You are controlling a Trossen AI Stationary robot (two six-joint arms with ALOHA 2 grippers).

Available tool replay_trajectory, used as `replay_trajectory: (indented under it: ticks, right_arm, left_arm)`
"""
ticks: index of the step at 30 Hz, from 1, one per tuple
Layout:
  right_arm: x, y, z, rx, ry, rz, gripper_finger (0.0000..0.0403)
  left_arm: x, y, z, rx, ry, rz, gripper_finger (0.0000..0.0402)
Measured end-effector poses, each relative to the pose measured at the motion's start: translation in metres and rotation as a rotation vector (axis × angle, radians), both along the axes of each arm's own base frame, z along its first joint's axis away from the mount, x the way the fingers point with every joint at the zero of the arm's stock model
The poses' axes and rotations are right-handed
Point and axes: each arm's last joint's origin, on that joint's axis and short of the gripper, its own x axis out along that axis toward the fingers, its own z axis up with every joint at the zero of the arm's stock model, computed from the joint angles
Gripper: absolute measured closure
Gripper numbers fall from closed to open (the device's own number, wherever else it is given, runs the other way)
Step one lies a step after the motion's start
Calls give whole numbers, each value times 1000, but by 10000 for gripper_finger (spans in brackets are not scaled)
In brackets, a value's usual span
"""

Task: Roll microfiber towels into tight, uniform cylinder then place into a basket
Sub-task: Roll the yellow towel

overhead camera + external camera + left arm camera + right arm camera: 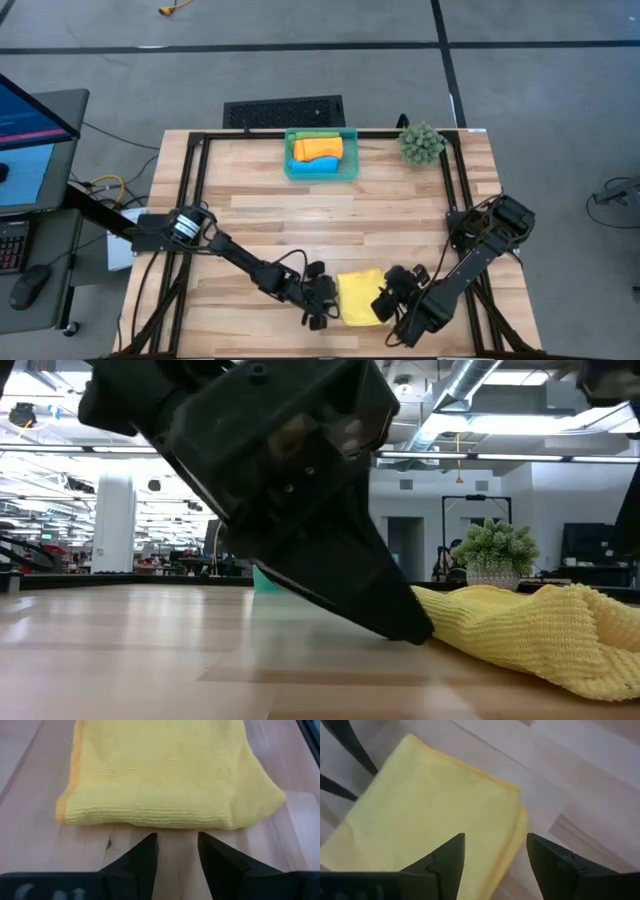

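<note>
The yellow towel point(358, 297) lies folded flat on the wooden table near its front edge, between my two grippers. My left gripper point(177, 840) is open and slants down at the towel's left folded edge point(165, 817), fingertips low over the wood just short of it. My right gripper point(495, 851) is open and hovers above the towel's right part point(435, 810), pointing down at it. The basket point(350, 168) stands at the table's far middle with the orange point(320, 148), blue point(305, 163) and green point(312, 134) towels rolled inside. My left gripper's fingertip point(412, 628) reaches down to the table top right beside the yellow towel's left edge point(440, 622). I cannot tell whether it touches the cloth; the left wrist view shows a thin strip of wood between tips and edge.
A spiky green plant ball point(421, 143) sits at the far right, right of the basket. Black frame rails point(195, 190) run along the table's left, right and far sides. Bare wood point(320, 225) lies between the basket and the yellow towel.
</note>
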Motion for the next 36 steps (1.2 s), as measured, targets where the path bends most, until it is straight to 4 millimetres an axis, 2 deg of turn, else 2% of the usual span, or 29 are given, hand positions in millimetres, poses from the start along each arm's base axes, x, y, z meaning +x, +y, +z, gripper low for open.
replay_trajectory:
  ticks: [7, 16, 31, 36]
  right_arm:
    - [-7, -6, -18, 55, 18, -62, 168]
    - [-1, -10, -35, 143, -56, -54, 168]
    - [8, -15, -37, 201, -78, -73, 168]
    - [8, -15, -38, 202, -79, -73, 168]
  left_arm:
    - [5, -2, -1, 35, -20, 32, 265]
    - [12, -5, 6, 48, -42, 19, 265]
    - [28, -13, 31, 78, -133, -29, 265]
    - [32, -7, 32, 64, -137, -5, 265]
